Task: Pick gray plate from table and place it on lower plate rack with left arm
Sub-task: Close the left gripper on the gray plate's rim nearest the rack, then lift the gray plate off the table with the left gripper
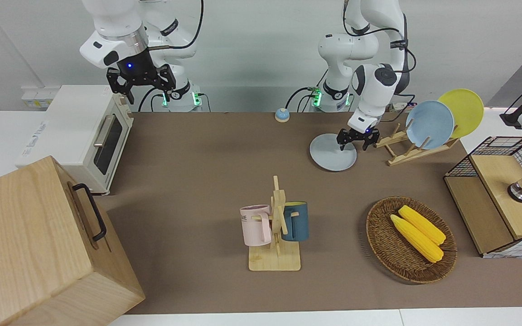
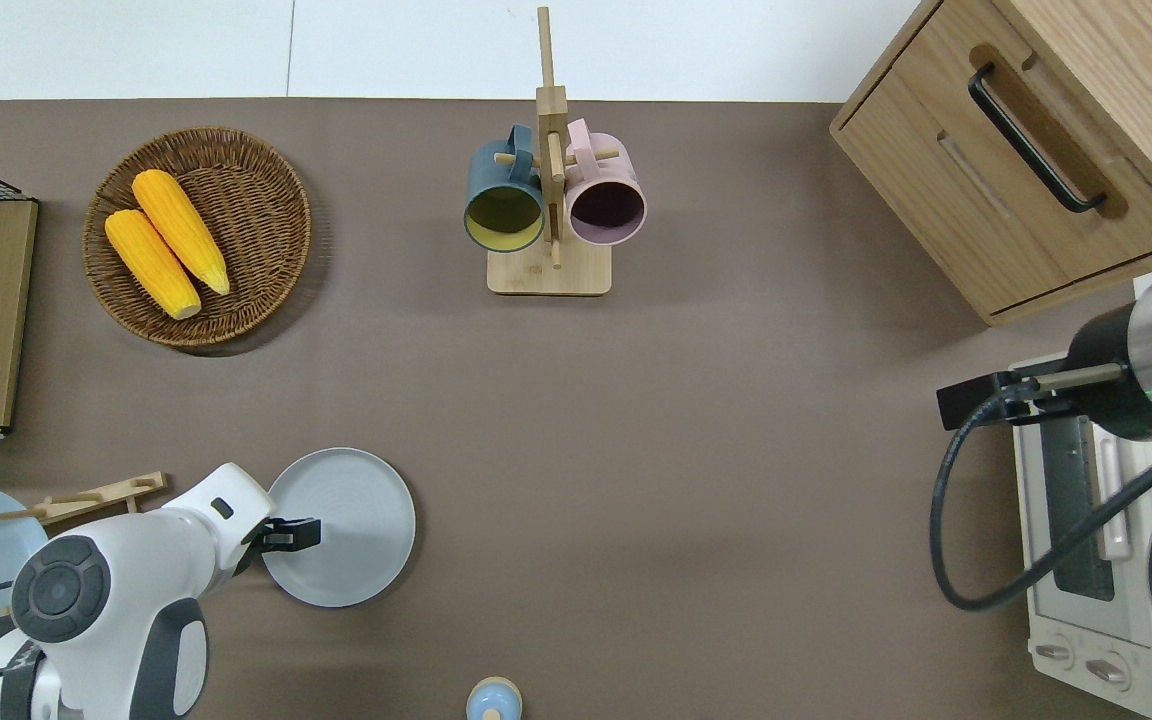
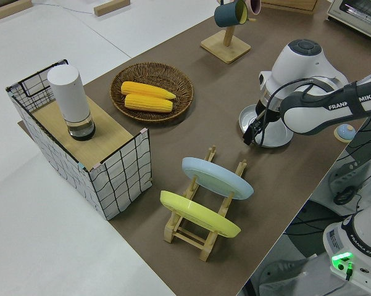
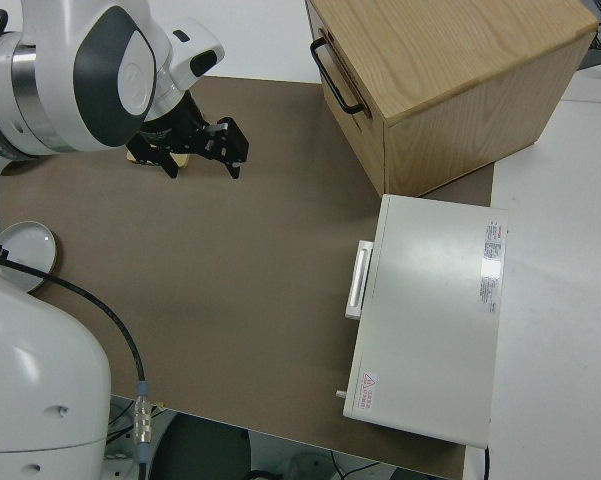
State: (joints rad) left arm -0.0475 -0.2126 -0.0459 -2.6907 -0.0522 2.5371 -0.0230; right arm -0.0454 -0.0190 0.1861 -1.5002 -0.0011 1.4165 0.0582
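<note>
The gray plate lies flat on the table's brown mat, beside the lower plate rack. My left gripper is low over the plate's rim, on the side toward the rack. It is open and its jaws hold nothing. The rack carries a sky-blue plate and a yellow plate standing in its slots. My right gripper is parked and open.
A mug stand with a pink and a dark blue mug stands mid-table. A wicker basket with two corn cobs and a wire-sided shelf sit at the left arm's end. A toaster oven, a wooden drawer cabinet and a small bell are also here.
</note>
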